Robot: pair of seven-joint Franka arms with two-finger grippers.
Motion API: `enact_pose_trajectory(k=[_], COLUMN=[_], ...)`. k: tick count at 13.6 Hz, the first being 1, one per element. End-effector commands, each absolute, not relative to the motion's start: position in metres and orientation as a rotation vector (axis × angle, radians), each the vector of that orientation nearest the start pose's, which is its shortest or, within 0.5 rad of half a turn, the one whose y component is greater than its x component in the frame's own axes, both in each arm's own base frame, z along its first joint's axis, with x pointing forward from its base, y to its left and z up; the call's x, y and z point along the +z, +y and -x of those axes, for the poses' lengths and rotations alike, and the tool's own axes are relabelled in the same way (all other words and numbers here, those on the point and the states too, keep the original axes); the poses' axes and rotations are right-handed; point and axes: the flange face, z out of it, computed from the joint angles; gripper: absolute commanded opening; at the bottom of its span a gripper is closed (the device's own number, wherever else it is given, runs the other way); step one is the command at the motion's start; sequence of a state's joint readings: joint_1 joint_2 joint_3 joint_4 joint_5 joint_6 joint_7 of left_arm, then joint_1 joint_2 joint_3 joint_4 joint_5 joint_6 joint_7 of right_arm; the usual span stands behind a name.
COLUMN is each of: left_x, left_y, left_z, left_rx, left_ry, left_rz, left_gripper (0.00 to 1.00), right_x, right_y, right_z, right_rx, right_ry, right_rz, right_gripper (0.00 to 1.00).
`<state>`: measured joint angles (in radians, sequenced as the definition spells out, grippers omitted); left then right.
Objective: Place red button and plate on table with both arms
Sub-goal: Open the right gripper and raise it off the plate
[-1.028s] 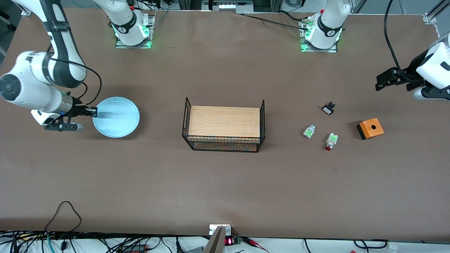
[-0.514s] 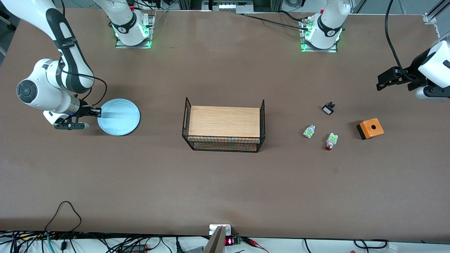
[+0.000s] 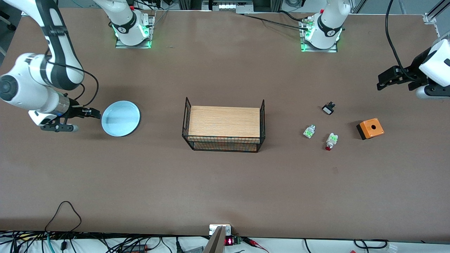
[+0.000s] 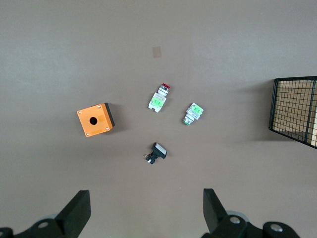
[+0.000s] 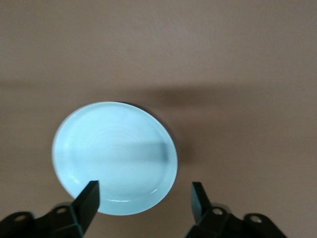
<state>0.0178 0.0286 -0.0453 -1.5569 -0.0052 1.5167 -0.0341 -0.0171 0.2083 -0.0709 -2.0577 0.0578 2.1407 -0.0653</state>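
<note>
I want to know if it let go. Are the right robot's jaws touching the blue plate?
Apart. In the front view, bare table shows between the right gripper and the plate; its jaws stand open.

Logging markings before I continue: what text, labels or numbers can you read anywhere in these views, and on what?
None legible.
Red-lit digits on the small display at the brown table edge nearest the front camera: too small.
Round black marks on the white arm bases: too blurred.

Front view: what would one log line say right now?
plate: on table, released | right gripper: open beside plate | red button: on table | left gripper: open, waiting
</note>
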Motion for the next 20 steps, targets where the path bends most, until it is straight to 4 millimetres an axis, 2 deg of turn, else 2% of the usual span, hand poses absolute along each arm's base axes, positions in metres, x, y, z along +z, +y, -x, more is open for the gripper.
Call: enact_pose_trajectory(k=[1,3,5,6,8,10,11,12,14,16,18,20], left_x=[0.613,0.612,0.619,0.616,0.609,0.612,0.612,0.610,0.610,0.612,0.612,0.613], left_y=[-0.021,-0.022,-0.017,-0.015,-0.017,-0.018,-0.018,-0.018,-0.015,-0.013,-0.011,-0.009], left_z=[-0.560,-0.561,-0.561,-0.563,-0.564,-0.564,-0.565,-0.565,-0.565,-0.566,-0.566,-0.566], left_rx=[0.121,0.122,0.103,0.110,0.131,0.119,0.117,0.124,0.124,0.112,0.110,0.107], left_ry=[0.015,0.018,-0.001,-0.006,0.001,0.003,0.003,0.001,-0.006,-0.011,-0.016,-0.021], left_rz=[3.151,3.153,3.163,3.160,3.155,3.157,3.157,3.158,3.158,3.159,3.159,3.157], left_gripper=[1.00,1.00,1.00,1.00,1.00,1.00,1.00,1.00,1.00,1.00,1.00,1.00], right_x=[0.360,0.385,0.429,0.453,0.501,0.538,0.549,0.560,0.568,0.570,0.572,0.564], right_y=[-0.015,0.006,0.018,0.021,0.020,0.014,0.011,0.010,-0.001,-0.028,-0.035,-0.034], right_z=[-0.582,-0.589,-0.593,-0.596,-0.600,-0.600,-0.600,-0.598,-0.597,-0.596,-0.591,-0.578], right_rx=[0.177,0.156,0.162,0.175,0.187,0.182,0.170,0.150,0.121,0.118,0.127,0.111], right_ry=[0.116,0.141,0.149,0.185,0.225,0.194,0.183,0.177,0.078,0.090,0.114,0.105], right_rz=[3.096,3.101,3.106,3.104,3.108,3.174,3.205,3.216,3.221,3.207,3.182,3.177], right_gripper=[1.00,1.00,1.00,1.00,1.00,1.00,1.00,1.00,1.00,1.00,1.00,1.00])
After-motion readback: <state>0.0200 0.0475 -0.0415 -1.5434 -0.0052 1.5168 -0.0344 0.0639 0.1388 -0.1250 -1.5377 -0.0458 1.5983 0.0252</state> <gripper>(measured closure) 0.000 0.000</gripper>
